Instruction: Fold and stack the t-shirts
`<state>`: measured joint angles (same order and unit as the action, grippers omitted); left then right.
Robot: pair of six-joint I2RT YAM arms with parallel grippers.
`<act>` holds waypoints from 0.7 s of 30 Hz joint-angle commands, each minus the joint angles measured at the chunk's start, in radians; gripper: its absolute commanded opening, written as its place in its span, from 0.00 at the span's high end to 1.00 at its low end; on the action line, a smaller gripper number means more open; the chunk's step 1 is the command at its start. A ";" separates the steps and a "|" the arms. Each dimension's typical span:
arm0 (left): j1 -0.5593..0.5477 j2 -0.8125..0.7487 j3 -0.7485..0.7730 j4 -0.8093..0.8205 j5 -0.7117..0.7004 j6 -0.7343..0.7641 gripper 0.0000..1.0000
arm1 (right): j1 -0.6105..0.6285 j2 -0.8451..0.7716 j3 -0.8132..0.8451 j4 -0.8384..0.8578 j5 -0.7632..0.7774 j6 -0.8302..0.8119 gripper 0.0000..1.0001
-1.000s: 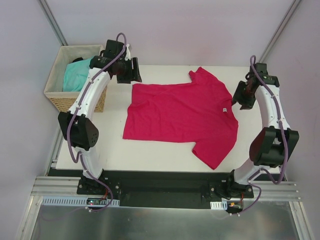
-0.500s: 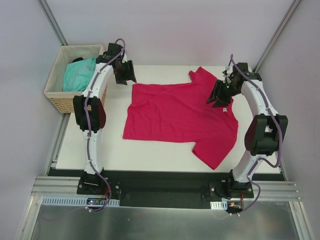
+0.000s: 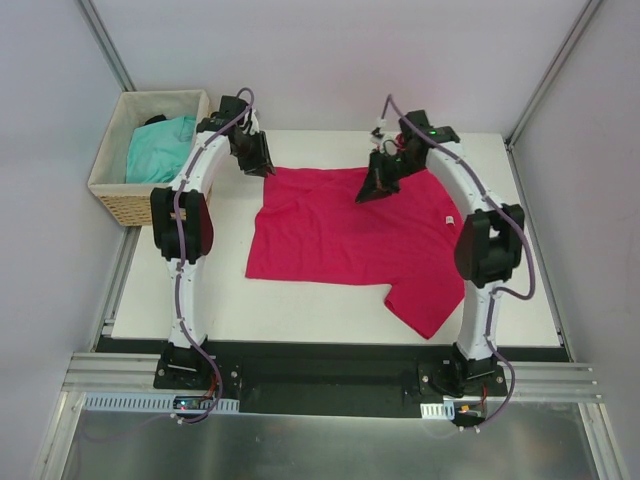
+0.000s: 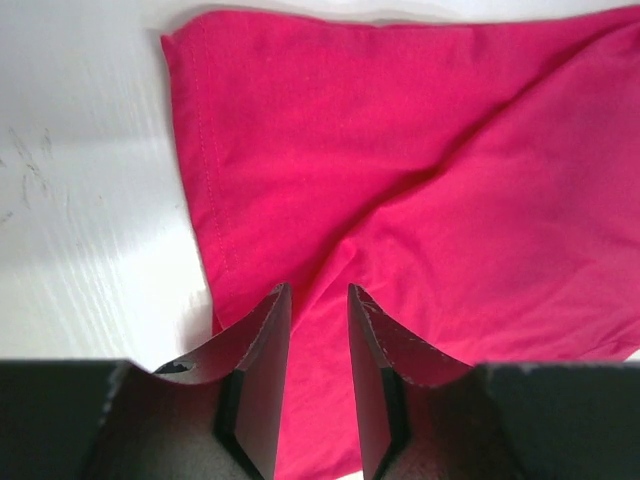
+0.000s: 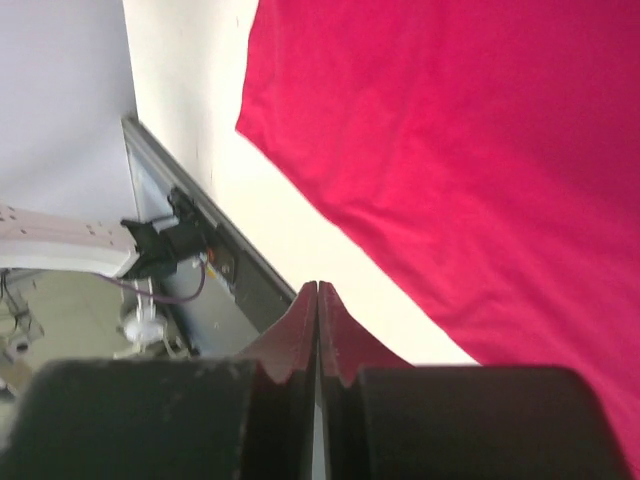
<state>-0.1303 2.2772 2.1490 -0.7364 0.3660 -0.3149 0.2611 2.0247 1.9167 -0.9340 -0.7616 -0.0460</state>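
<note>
The crimson-pink t-shirt (image 3: 350, 235) lies spread flat on the white table (image 3: 230, 300), its small white neck label (image 3: 451, 219) at the right. My left gripper (image 3: 262, 165) is low over its far left corner. In the left wrist view its jaws (image 4: 318, 290) stand a narrow gap apart, with flat pink fabric (image 4: 420, 170) under the gap. My right gripper (image 3: 368, 193) hovers over the shirt's far edge, and its arm hides the far sleeve. Its fingers (image 5: 318, 285) are shut with nothing showing between them, the shirt (image 5: 480, 130) beyond. The turquoise t-shirt (image 3: 160, 148) lies crumpled in the basket.
A woven wicker basket (image 3: 110, 195) stands off the table's far left corner. Grey walls enclose the far side and both flanks. The black mounting rail (image 3: 320, 365) runs along the near edge.
My right arm has swung left from the table's right side to the shirt's far edge, and its jaws have shut. The left gripper's jaws have narrowed at the shirt's corner.
</note>
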 commanded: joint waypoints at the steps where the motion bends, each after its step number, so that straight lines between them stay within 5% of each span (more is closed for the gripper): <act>1: -0.003 -0.100 -0.037 0.014 0.054 -0.009 0.72 | 0.056 0.124 0.105 -0.192 -0.062 -0.049 0.99; 6: -0.008 -0.113 -0.066 0.014 0.047 0.010 0.74 | 0.081 0.236 0.128 -0.344 -0.087 -0.058 0.99; 11: -0.005 -0.090 -0.071 0.014 0.047 0.010 0.77 | 0.156 0.216 0.059 -0.315 -0.087 -0.045 0.99; 15: -0.005 -0.051 -0.054 0.022 0.073 0.004 0.95 | 0.211 0.209 0.018 -0.261 -0.110 -0.017 0.99; 21: -0.005 -0.019 -0.043 0.042 0.060 0.020 1.00 | 0.337 0.190 0.027 -0.141 -0.034 0.006 0.99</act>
<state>-0.1314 2.2391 2.0796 -0.7181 0.4114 -0.3107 0.5331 2.2898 1.9202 -1.1435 -0.8425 -0.0563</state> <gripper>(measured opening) 0.003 0.015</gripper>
